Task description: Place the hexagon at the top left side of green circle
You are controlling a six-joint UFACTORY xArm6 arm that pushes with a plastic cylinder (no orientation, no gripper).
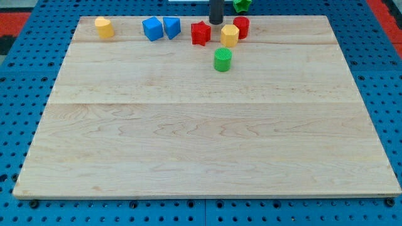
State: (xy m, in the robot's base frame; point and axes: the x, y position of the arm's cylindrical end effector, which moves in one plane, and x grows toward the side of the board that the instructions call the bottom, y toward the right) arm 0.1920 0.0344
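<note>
Counted 2 yellow: hexagon (229, 35) + cylinder (103, 27); 2 blue, 2 red, 2 green incl. circle (222, 59). My tip (216, 23), nothing held, was just above-left of hexagon.

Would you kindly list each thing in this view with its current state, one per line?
my tip: at the view's top, just above the gap between red star and yellow hexagon.
yellow hexagon: upright, touching red cylinder, up-right of green circle.
green circle: upright, alone.
red star: flat, apart from hexagon.
blue blocks: two, side by side.
yellow cylinder: alone, top left.
green block: off the board.
</note>
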